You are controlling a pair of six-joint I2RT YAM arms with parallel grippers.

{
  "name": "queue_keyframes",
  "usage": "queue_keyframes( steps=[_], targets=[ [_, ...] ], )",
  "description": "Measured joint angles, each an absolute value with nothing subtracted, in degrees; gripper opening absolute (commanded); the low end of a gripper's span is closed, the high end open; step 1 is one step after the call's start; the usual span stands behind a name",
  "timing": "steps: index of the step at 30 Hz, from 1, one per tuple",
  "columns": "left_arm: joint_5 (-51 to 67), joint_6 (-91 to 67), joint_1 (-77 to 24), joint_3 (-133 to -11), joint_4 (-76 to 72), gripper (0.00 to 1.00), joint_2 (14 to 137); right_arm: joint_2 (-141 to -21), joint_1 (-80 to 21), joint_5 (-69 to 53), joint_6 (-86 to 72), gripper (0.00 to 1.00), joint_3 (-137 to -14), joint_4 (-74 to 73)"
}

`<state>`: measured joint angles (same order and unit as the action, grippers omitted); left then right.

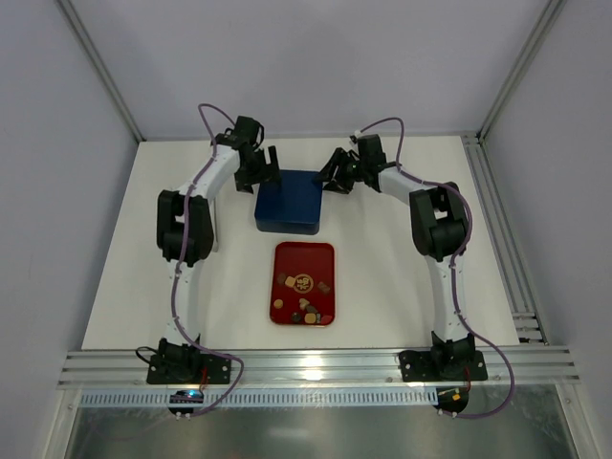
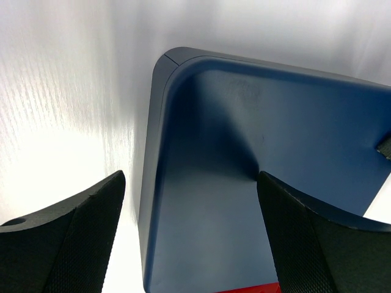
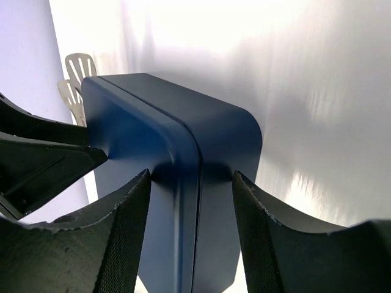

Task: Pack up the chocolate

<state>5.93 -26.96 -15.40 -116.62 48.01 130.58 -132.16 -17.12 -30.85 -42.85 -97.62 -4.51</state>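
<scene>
The chocolate (image 1: 304,287) is several small brown, tan and cream pieces lying loose on a flat red tray (image 1: 304,247) in the middle of the table. Just beyond it stands a dark blue box (image 1: 287,201) with its lid on. My left gripper (image 1: 260,163) is open at the box's far left corner. In the left wrist view the left gripper (image 2: 190,174) has one finger over the table and the other over the box (image 2: 244,152). My right gripper (image 1: 335,177) is open at the far right corner. In the right wrist view the right gripper (image 3: 190,171) straddles the lid seam of the box (image 3: 183,140).
A strip of the red tray (image 2: 256,288) shows past the box's near edge. Slotted rails (image 1: 521,287) run along the table's right side and front. White walls with metal posts close in the back and sides.
</scene>
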Motion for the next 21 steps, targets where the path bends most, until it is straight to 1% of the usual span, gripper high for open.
queue_keyframes(
  steps=[3,6,12,14,15,21],
  targets=[
    [5.5,-27.4,-15.4,-118.0,48.4,0.85,131.5,-132.8,-17.1,-30.3,-43.5,0.5,-98.7,-4.7],
    [5.3,-28.2,-15.4,-118.4,48.7,0.84,131.7,-133.2,-17.1,-29.7,-44.2,0.47,-100.1,-5.4],
    [5.0,-28.5,-15.5,-118.5,48.9,0.83,131.9,-133.7,-17.1,-27.7,-44.8,0.45,-102.2,-7.9],
    [4.6,-28.5,-15.7,-119.4,49.5,0.82,132.4,-134.0,-17.5,-26.3,-44.6,0.44,-103.8,-9.8],
    [4.4,-28.5,-15.8,-119.9,49.9,0.82,132.7,-134.2,-17.6,-25.5,-44.3,0.4,-104.7,-10.8],
    [3.6,-28.4,-16.3,-121.4,51.0,0.82,133.5,-136.3,-18.4,-21.3,-43.2,0.37,-111.5,-17.4]
  ],
)
